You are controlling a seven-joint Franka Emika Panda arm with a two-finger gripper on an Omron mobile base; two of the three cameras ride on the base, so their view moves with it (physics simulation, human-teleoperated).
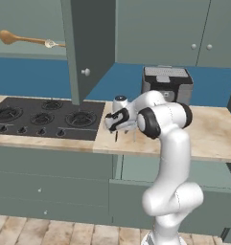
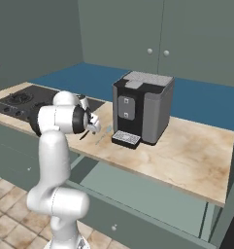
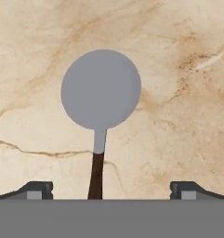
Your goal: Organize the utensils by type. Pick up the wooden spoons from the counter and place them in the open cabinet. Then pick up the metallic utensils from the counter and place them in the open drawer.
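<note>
1. Bench: long slab of beige-tan marbled stone, smooth and veined, over grey-green base units; the open drawer juts out below its front edge.
2. Cabinet: flat grey-green wall unit, door swung open; both wooden spoons lie on its shelf, the large orange-brown one with the small pale-bowled one at its handle end.
3. Coffee machine: boxy grey and black body standing on the bench, near the working area.
4. Hand: poised over the bench, fingers spread fully apart, holding nothing.
5. Metal utensil: flat round grey head on a thin neck and dark slim handle, lying flat on the stone between the finger tips. Likely risks: the low, thin handle may slide from a shallow pinch, or the tips may strike the hard stone on descent.
</note>
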